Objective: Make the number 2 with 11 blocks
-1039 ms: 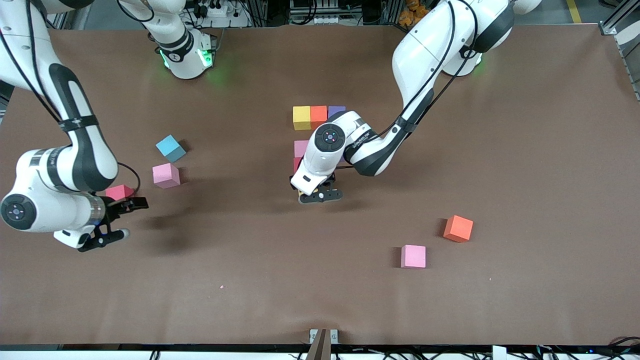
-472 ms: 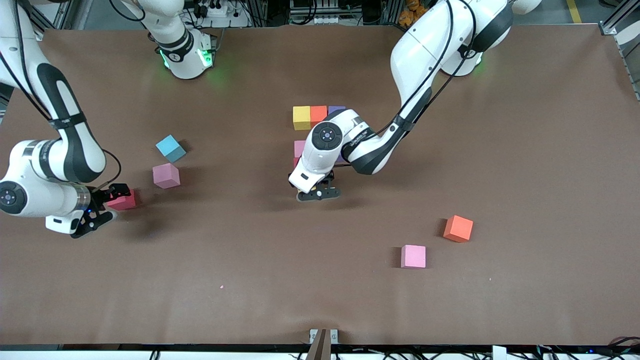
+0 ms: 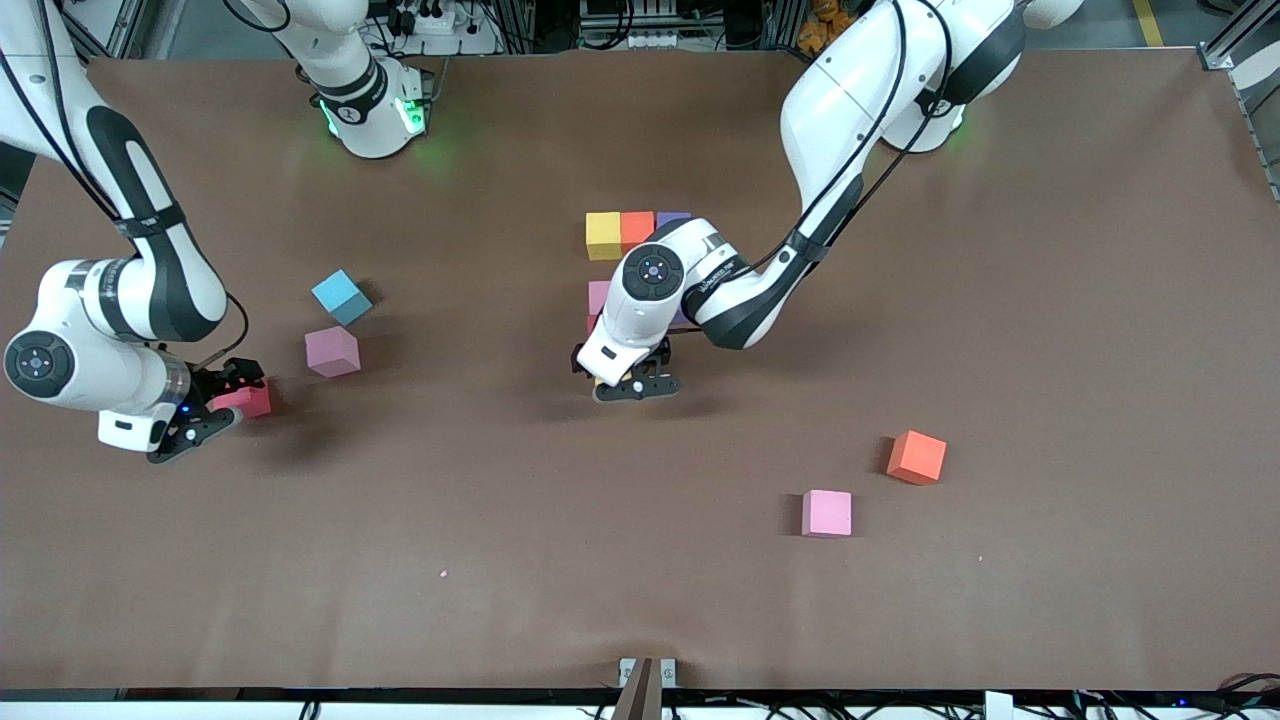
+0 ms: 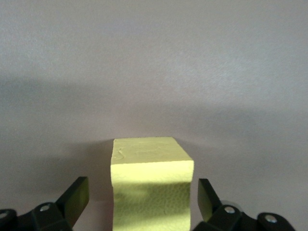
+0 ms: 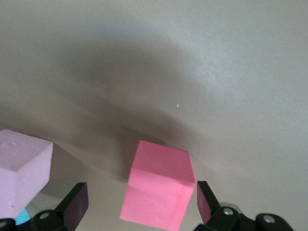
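The brown table point(image 3: 1050, 300) carries the half-built number 2 point(image 3: 625, 260) at its middle: a top row of yellow point(image 3: 603, 235), orange point(image 3: 637, 230) and purple blocks, with pink and red ones partly hidden under the left arm nearer the front camera. Loose blocks lie apart: a blue one point(image 3: 341, 296) and a pink one point(image 3: 332, 351) toward the right arm's end, an orange one point(image 3: 916, 457) and a pink one point(image 3: 827, 512) toward the left arm's end.

The left gripper point(image 3: 630, 384) sits low at the near edge of the figure. In its wrist view a yellow block point(image 4: 151, 183) rests on the table between the fingers point(image 4: 74, 199), which stand spread with a gap on each side, so it looks released.

The right gripper point(image 3: 205, 405) is still above the red block point(image 3: 245, 400), near the loose pink one. Its fingers point(image 5: 72, 204) are spread, over the red block point(image 5: 159, 190) without touching it. That block lies below them, slightly turned and nearer the right one; lowering and lining up looks like the next call.
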